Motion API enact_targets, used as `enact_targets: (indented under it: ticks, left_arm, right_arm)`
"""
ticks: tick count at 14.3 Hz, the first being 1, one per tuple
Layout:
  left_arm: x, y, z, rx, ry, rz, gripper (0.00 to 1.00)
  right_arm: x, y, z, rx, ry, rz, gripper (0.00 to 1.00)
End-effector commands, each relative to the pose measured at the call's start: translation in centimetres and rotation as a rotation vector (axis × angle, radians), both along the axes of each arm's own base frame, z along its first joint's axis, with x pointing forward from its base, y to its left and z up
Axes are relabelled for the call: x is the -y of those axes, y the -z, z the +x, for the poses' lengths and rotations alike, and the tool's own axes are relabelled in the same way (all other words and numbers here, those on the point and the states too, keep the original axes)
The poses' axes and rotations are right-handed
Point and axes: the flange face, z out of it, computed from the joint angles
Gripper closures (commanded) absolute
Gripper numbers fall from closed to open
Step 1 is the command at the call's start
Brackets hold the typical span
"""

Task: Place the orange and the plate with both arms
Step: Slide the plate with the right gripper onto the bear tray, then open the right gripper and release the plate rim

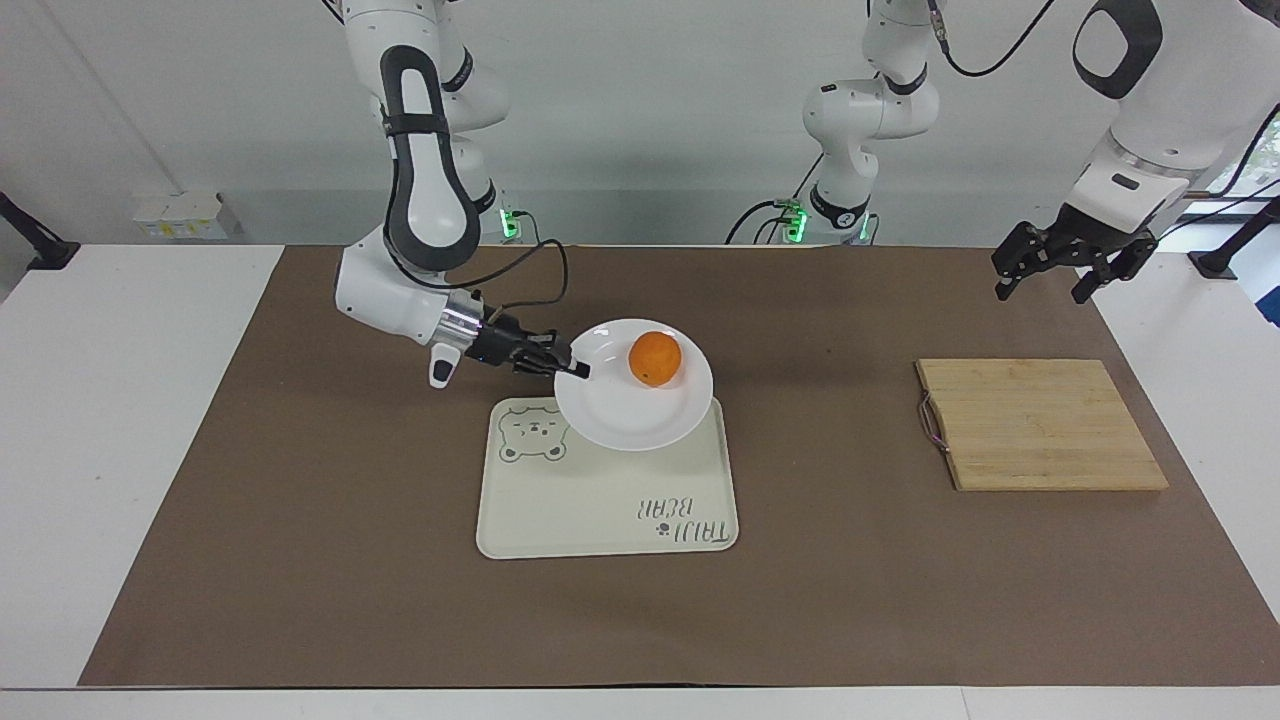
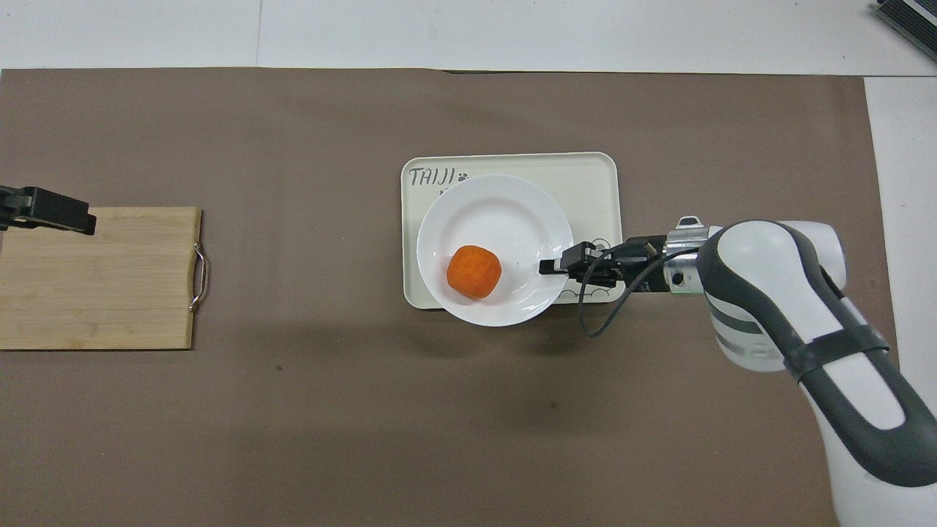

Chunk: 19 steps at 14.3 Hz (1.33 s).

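While its fingers (image 1: 570,366) pinched the rim of the plate (image 1: 620,415), the right gripper (image 1: 578,369) held that plate up in the air over the tray (image 1: 600,510), at the tray's end nearer the robots. Its grip sat on the plate edge toward the right arm's end of the table. In the overhead view the same gripper (image 2: 547,267) lay level, reaching in from the side, with a black cable (image 2: 596,322) looping below its wrist. The plate (image 2: 498,212) covered the bear drawing (image 1: 533,436) in part, as well as some of the lettering (image 2: 432,176).

On the plate lay the orange (image 1: 655,358), off centre, on the part nearer the robots and away from the gripped edge; from above the orange (image 2: 473,271) showed clear of the rim.

The left gripper (image 1: 1040,275) hung in the air with its fingers spread apart and nothing between them, over the table's edge at the left arm's end, above the corner of the board (image 1: 1040,425). That arm waited. The board, with a small metal handle (image 2: 199,277) on its side toward the tray, lay flat on the brown mat (image 1: 300,560), well apart from the tray.
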Motion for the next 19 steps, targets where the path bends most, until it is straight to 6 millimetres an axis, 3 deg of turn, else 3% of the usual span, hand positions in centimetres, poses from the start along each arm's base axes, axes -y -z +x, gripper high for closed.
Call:
enact_targets:
  ticks: [1,2,5,8,10,17,19]
  left_arm:
    - [-0.3,-0.2,-0.6,-0.007,0.011,0.016,0.00]
    - [-0.3,-0.2,-0.6,-0.007,0.011,0.016,0.00]
    - [-0.3,-0.2,-0.6,-0.007,0.010,0.016,0.00]
    - [-0.3,-0.2,-0.6,-0.007,0.011,0.016,0.00]
    - [-0.3,-0.2,-0.6,-0.007,0.011,0.016,0.00]
    - [-0.3,-0.2,-0.6,-0.005,0.011,0.016,0.00]
    - [-0.3,-0.2,-0.6,-0.005,0.011,0.016,0.00]
  right_arm:
    - [0.8,1.1,5.4,0.000,0.011,0.012,1.00]
    - [0.9,1.6,6.3,0.004,0.014,0.008,1.00]
    - [0.5,4.2,6.6,-0.011,0.010,-0.023,1.00]
    - [0.5,5.2,6.0,-0.022,0.001,-0.052,1.00]
    - [0.8,7.1,5.1,-0.013,-0.015,-0.075,1.00]
    - [0.1,8.4,3.0,-0.031,-0.011,-0.110,1.00]
    - [-1.2,8.7,2.5,-0.022,-0.017,-0.132,0.66]
